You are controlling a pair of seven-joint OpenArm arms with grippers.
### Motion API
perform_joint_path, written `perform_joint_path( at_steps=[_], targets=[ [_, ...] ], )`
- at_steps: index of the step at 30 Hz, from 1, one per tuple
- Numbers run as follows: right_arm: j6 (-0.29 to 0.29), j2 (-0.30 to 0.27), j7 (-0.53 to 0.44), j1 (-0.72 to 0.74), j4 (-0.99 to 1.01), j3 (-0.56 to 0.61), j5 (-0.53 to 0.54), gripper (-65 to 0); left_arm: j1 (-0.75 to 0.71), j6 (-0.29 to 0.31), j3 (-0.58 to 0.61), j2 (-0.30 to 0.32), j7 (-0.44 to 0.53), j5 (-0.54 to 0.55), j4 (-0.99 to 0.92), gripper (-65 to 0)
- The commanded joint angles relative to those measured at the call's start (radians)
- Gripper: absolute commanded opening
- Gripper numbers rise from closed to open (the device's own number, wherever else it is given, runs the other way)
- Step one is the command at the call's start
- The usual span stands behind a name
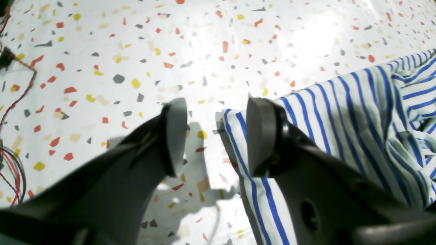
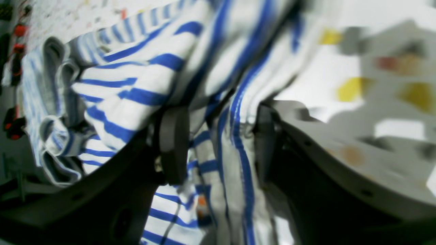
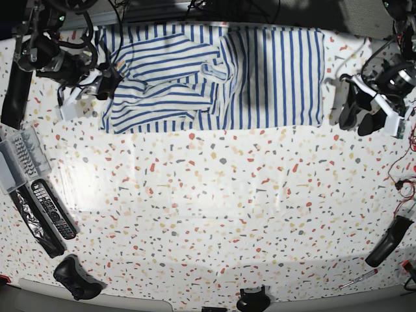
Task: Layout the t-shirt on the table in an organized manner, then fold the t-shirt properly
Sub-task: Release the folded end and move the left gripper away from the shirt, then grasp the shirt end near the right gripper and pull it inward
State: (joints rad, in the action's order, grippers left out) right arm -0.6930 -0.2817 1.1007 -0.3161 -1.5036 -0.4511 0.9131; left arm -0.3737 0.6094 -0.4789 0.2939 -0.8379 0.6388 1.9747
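The t-shirt (image 3: pixel 260 75), white with blue stripes, lies along the far edge of the table (image 3: pixel 214 214). Its right half is flat and its left half is rumpled (image 3: pixel 162 78). My left gripper (image 3: pixel 357 114) is open and empty just off the shirt's right edge. In the left wrist view it (image 1: pixel 217 136) hovers over the table (image 1: pixel 136 51), with the shirt's edge (image 1: pixel 340 112) under its right finger. My right gripper (image 3: pixel 107 84) is at the shirt's left edge. In the right wrist view its fingers (image 2: pixel 173 143) stand apart with a bunched fold of the shirt (image 2: pixel 231 136) between them.
Two remotes (image 3: pixel 49 208), a grey box (image 3: pixel 19 153) and a black controller (image 3: pixel 75 276) lie along the left side. A black bar (image 3: pixel 14 91) lies at the far left. A black handle (image 3: pixel 390 240) and red cables (image 3: pixel 403 185) lie at the right edge.
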Motion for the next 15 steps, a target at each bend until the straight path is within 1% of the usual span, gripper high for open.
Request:
perform_joint_path(
  at_steps=[1,5,10,12,15],
  targets=[
    [-0.005,0.0,0.025,-0.003,-0.008,0.001,-0.016,-35.5,0.005,0.001,-0.006,0.011,0.024,0.016,0.014,-39.4],
    [-0.005,0.013,0.025,-0.003,-0.008,0.001,-0.016,-35.5,0.005,0.001,-0.006,0.011,0.024,0.016,0.014,-39.4],
    [-0.005,0.002,0.026,-0.003,-0.008,0.0,-0.02,-35.5,0.005,0.001,-0.006,0.011,0.024,0.013,0.014,-39.4],
    [-0.005,-0.026,0.026,-0.004,-0.008,-0.001,-0.02,-35.5,0.005,0.001,-0.006,0.011,0.024,-0.014,0.014,-39.4],
    [-0.005,-0.098,0.029,-0.013,-0.008,-0.001,-0.019,-35.5,0.002,0.001,-0.006,0.011,0.024,-0.058,0.014,-39.4]
  ],
)
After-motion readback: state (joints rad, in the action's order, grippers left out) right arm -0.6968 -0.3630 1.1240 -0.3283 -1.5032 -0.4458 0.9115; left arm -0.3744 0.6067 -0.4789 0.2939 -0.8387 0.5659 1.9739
